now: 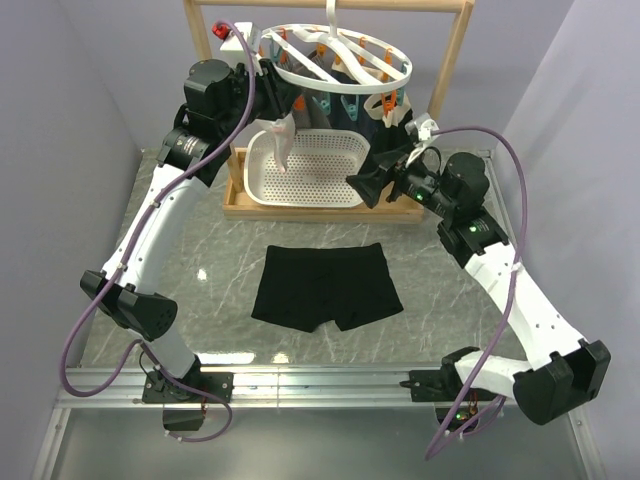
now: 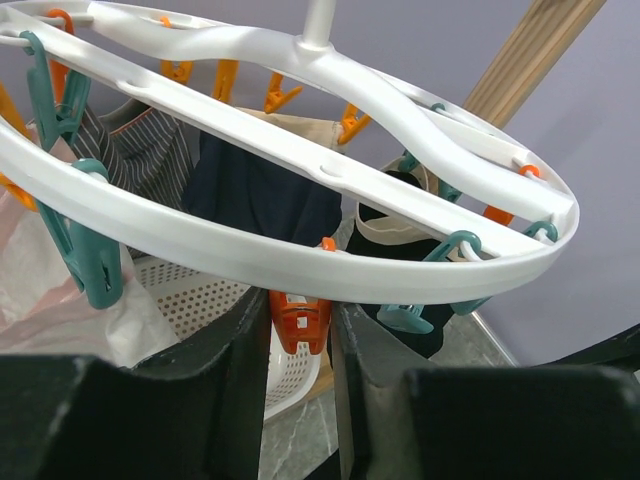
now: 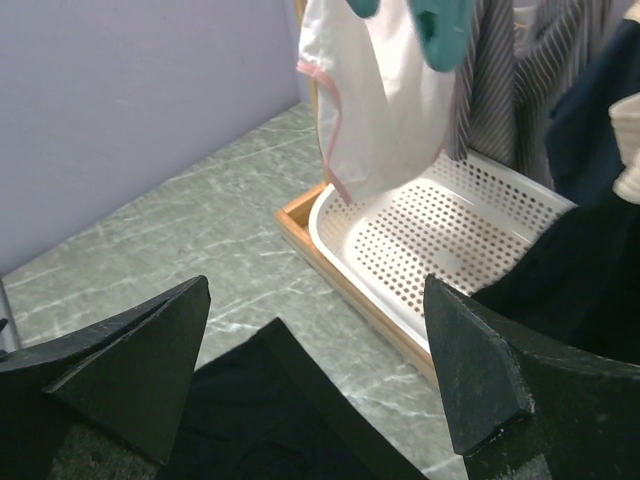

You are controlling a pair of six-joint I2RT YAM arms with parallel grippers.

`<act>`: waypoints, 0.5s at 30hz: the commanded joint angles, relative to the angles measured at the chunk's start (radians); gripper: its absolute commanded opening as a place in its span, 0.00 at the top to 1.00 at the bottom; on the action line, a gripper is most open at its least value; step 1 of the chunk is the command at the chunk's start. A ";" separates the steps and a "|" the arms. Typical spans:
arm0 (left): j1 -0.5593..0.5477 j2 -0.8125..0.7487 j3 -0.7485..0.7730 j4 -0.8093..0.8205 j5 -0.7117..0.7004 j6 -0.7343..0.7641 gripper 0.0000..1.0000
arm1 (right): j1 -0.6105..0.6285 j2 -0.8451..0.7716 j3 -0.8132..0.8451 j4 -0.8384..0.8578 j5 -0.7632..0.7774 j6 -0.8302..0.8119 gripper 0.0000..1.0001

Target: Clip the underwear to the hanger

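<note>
The black underwear [image 1: 325, 287] lies flat on the table, apart from both grippers. The round white hanger [image 1: 335, 60] hangs from the wooden frame, with several garments clipped to it. My left gripper [image 1: 268, 78] is raised at the hanger's left rim. In the left wrist view my left gripper [image 2: 300, 335] is shut on an orange clip [image 2: 298, 318] under the white rim [image 2: 300, 255]. My right gripper [image 1: 372, 172] is open and empty by the basket's right end. In the right wrist view it [image 3: 315, 290] is raised high, with a corner of the underwear [image 3: 270, 420] in view below.
A white perforated basket [image 1: 262, 170] sits in a wooden tray below the hanger; it also shows in the right wrist view [image 3: 450, 230]. A pale pink-white garment [image 3: 370, 110] hangs from a teal clip [image 3: 440, 30]. The wooden frame's post [image 1: 455, 60] stands at the right.
</note>
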 commanded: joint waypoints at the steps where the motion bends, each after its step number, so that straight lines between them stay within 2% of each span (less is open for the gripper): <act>1: -0.001 -0.030 0.007 0.044 0.011 -0.007 0.94 | 0.033 0.008 0.058 0.075 0.021 0.024 0.07; 3: -0.001 -0.032 0.003 0.044 0.013 -0.012 1.00 | 0.056 0.020 0.070 0.081 0.030 0.021 0.09; 8: -0.001 -0.035 0.001 0.039 0.019 -0.022 1.00 | 0.084 0.048 0.090 0.118 0.045 0.045 0.17; 15: -0.001 -0.040 -0.020 0.042 0.045 -0.035 1.00 | 0.135 0.126 0.225 0.213 0.007 0.053 0.31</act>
